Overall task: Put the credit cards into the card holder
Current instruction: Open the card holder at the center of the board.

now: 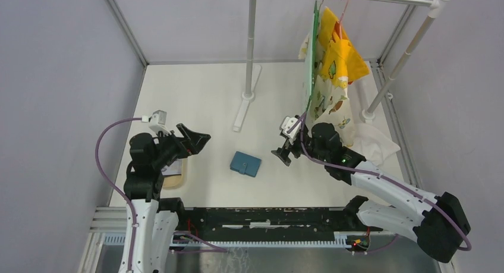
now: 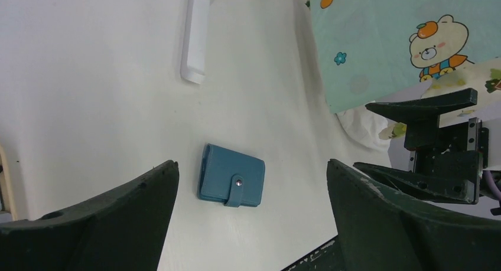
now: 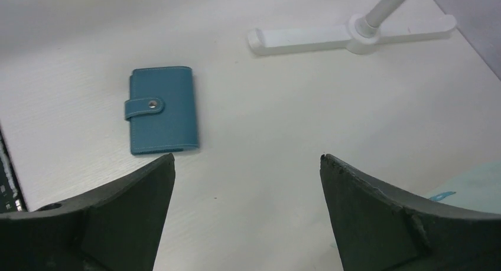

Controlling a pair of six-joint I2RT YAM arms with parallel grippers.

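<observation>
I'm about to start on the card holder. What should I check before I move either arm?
1. Left gripper open and empty: ok.
2. Right gripper open and empty: ok.
3. Card holder lying flat on the table, between the arms, nothing on it: ok.
4. Card holder open to take cards: not ok, its strap is closed over the snap button.
5. Credit cards located: cannot tell, the tan tray is mostly hidden under the left arm.
</observation>
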